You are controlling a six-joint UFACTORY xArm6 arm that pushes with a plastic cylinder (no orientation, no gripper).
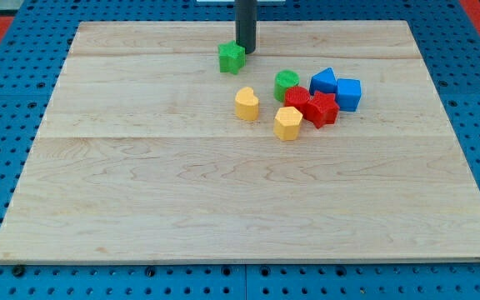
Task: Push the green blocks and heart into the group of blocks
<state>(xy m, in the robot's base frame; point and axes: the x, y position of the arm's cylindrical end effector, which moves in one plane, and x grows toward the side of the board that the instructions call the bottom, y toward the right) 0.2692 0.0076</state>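
Observation:
My tip (246, 50) stands at the view's top centre, touching or just behind the upper right side of a green star-like block (232, 57). A yellow heart (246, 103) lies below it, apart from the others. To the right is a cluster: a green round block (287, 82), two red blocks (297, 99) (322, 109), a yellow block (287, 122), a blue block with a pointed top (324, 80) and a blue cube-like block (348, 93).
The wooden board (140, 192) rests on a blue pegboard surface (7, 100). The board's top edge is close behind my tip.

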